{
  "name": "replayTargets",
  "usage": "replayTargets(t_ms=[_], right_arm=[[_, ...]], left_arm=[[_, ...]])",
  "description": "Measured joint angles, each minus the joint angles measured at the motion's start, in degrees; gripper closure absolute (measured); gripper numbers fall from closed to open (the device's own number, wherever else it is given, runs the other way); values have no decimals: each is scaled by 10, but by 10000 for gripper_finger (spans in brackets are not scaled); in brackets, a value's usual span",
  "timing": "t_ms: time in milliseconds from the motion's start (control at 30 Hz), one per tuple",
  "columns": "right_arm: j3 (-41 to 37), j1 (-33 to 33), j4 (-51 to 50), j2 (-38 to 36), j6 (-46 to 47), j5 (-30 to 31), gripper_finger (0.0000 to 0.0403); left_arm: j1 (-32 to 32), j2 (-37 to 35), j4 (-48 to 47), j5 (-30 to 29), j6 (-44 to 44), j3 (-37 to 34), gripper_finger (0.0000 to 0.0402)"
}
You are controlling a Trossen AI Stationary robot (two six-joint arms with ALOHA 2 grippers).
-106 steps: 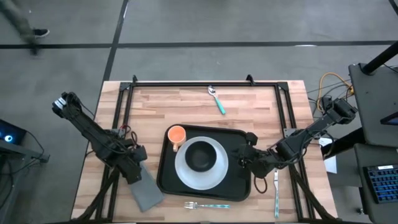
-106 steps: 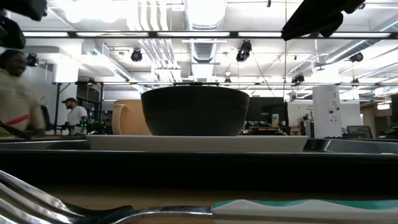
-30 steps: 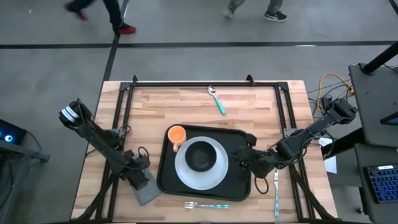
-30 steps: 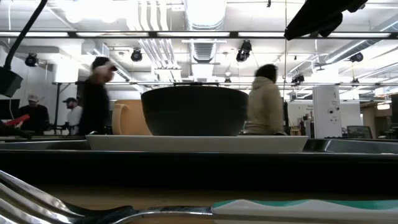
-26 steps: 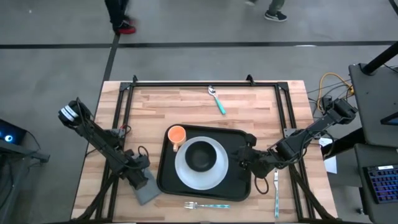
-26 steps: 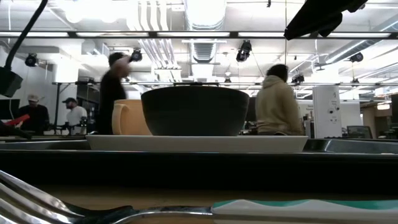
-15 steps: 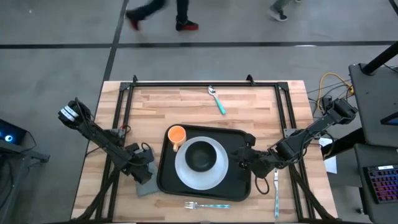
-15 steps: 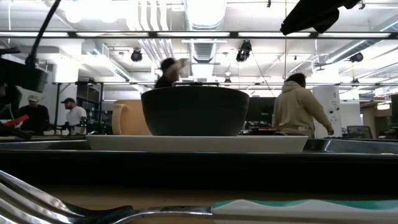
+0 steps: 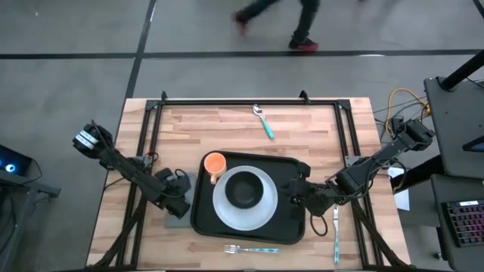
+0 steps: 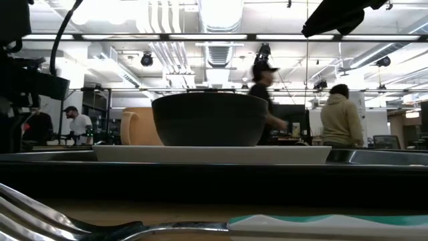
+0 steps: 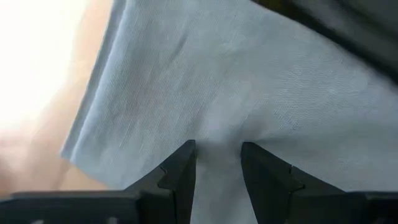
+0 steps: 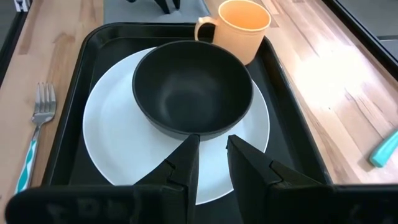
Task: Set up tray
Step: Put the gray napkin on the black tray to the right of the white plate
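- A wooden desk (image 9: 227,128) was seen from above, with a dark robot arm at each side.
- The large black tray (image 9: 291,227) sat at the middle of the desk, toward the near edge.
- On the tray lay a white plate (image 9: 227,215), and a black bowl (image 9: 243,188) stood on the plate.
- An orange cup (image 9: 215,163) stood in the tray's far left corner, just beside the plate, its handle turned toward the plate.
- The left gripper (image 9: 180,202) was low over a grey folded napkin (image 9: 175,224) just off the tray's left rim.
- In the left wrist view the napkin filled most of the frame and the two dark fingers (image 11: 180,171) pressed into the cloth a small gap apart; whether the jaws had pinched any fabric could not be told.
- The right gripper (image 9: 296,192) hung over the tray's right part, beside the plate.
- In the right wrist view its jaws stood slightly parted with nothing between them, pointing at the bowl's near side.
- A fork (image 9: 249,248) with a teal handle lay on the desk in front of the tray, parallel to its near rim.
- A teal-handled spoon (image 9: 264,121) lay well apart on the far side of the desk.
- A knife (image 9: 336,233) lay on the desk just right of the tray.
- In the low view the bowl, plate and cup rose above the tray's rim, and people (image 10: 338,114) stood in the room behind.
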Motion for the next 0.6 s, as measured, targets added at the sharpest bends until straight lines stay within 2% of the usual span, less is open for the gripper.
replayTargets(t_ms=[100,167,433,600], right_arm=[[0,0,-1,0,0,0,328],[0,0,-2,0,0,0,328],[0,0,-2,0,-4,-1,328],[0,0,-5,0,-5,-1,328]], left_arm=[[1,-46,-17,-7,-7,5,289],[0,-90,-34,-32,-10,15,289],[1,-242,-181,-63,-81,-4,290],[10,-316,-178,-87,-77,-18,290]])
